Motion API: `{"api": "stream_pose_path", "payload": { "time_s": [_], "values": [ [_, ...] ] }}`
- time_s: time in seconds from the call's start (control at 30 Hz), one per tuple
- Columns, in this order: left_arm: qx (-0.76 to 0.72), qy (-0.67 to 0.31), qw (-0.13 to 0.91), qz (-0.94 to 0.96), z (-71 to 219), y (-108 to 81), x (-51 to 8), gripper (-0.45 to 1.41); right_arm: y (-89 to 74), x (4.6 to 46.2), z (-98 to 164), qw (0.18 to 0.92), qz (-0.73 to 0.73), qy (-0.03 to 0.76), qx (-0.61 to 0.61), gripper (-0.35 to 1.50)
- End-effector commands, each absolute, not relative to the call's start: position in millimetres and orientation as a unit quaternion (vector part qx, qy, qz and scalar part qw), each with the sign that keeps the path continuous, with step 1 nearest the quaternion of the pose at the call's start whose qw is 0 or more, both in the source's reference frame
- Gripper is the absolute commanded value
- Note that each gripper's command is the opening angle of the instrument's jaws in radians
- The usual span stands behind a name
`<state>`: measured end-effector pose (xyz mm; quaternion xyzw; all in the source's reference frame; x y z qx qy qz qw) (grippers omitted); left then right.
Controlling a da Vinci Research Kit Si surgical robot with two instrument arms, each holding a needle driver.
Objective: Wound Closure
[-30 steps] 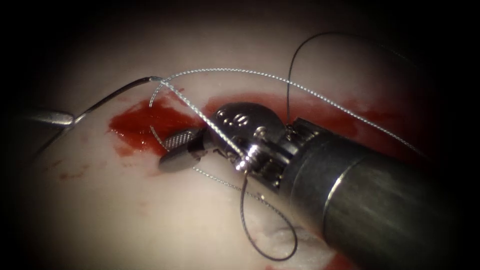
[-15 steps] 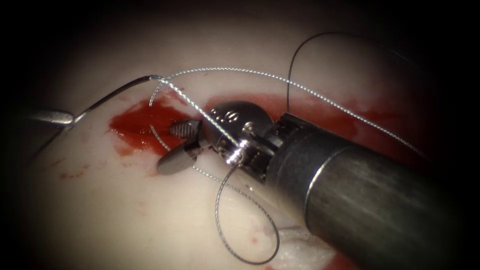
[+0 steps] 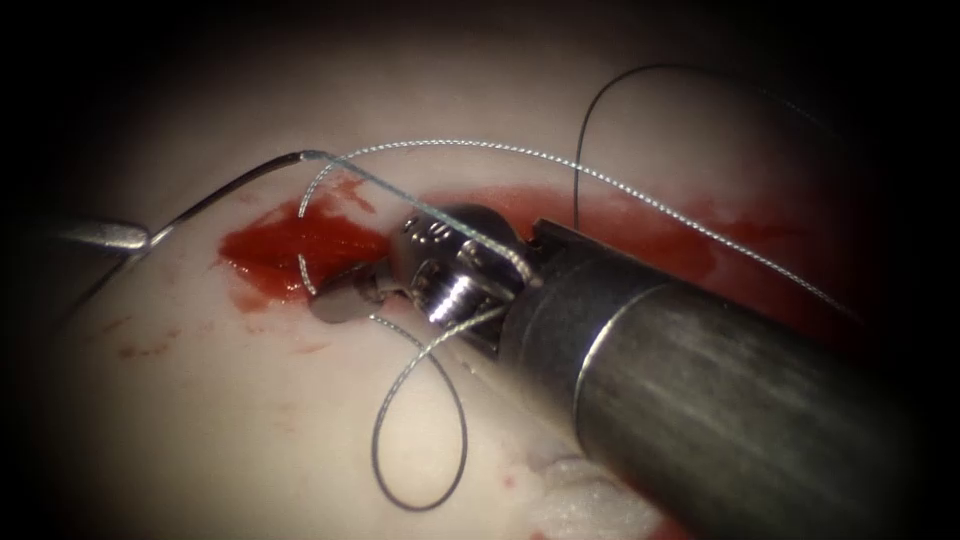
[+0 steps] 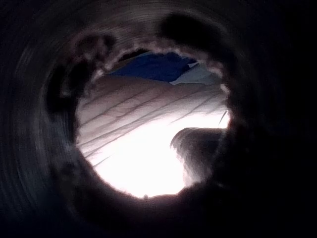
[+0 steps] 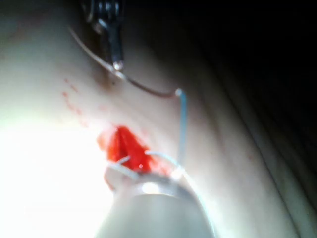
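Pale tissue (image 3: 200, 420) fills the background, its cut (image 3: 290, 250) pooled with red fluid (image 3: 640, 230). On the cut's left the left tool (image 3: 148, 238) clenches the curved needle (image 3: 230, 190) near mid-curve; the needle lies out of the tissue, its long axis running from that tool up and rightward to its thread end. Over the cut sits the right tool (image 3: 345, 298), thread (image 3: 500, 150) draped around its wrist and looping below; whether its jaws grasp anything cannot be told.
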<state>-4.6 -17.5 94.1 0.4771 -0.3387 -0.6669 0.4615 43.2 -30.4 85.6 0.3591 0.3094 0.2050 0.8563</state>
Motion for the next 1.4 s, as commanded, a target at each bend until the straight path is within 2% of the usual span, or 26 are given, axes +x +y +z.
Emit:
{"api": "stream_pose_path", "payload": {
  "time_s": [0.03,0.3,0.4,0.5,0.77,1.0,1.13,1.2,1.23,1.27,1.3,1.4],
  "values": [
    [0.476,-0.342,0.462,-0.666,94,-16.4,-5.0,-0.45,-29.4,43.2,85,0.853,0.198,0.301,0.377,-0.35],
    [0.472,-0.343,0.46,-0.669,94,-16.2,-4.9,-0.45,-29.5,35.3,82,0.834,0.191,0.228,0.465,-0.35],
    [0.473,-0.343,0.46,-0.669,94,-16.2,-4.9,-0.45,-30.6,31.0,81,0.835,0.229,0.237,0.441,-0.35],
    [0.474,-0.343,0.458,-0.669,93,-16.1,-4.8,-0.45,-31.8,27.3,81,0.842,0.248,0.21,0.431,-0.35],
    [0.475,-0.343,0.459,-0.668,93,-16.1,-4.8,-0.45,-33.1,20.2,80,0.828,0.294,0.188,0.44,-0.35],
    [0.473,-0.345,0.456,-0.67,93,-15.8,-4.4,-0.45,-33.7,16.0,80,0.837,0.319,0.139,0.423,-0.35],
    [0.472,-0.345,0.455,-0.671,93,-15.7,-4.3,-0.45,-33.4,15.6,80,0.843,0.316,0.158,0.406,-0.35],
    [0.472,-0.347,0.456,-0.67,93,-15.7,-4.4,-0.45,-32.7,16.1,80,0.864,0.255,0.234,0.366,0.59],
    [0.472,-0.347,0.456,-0.67,93,-15.7,-4.4,-0.45,-32.1,16.5,79,0.863,0.258,0.259,0.349,0.94],
    [0.471,-0.347,0.456,-0.67,93,-15.7,-4.4,-0.45,-31.7,16.8,79,0.859,0.267,0.268,0.345,1.09],
    [0.471,-0.347,0.456,-0.67,93,-15.8,-4.4,-0.45,-31.2,17.2,79,0.859,0.265,0.276,0.339,1.14],
    [0.471,-0.347,0.456,-0.67,93,-15.8,-4.4,-0.45,-29.5,18.7,78,0.869,0.254,0.297,0.304,1.13]
  ]
}}
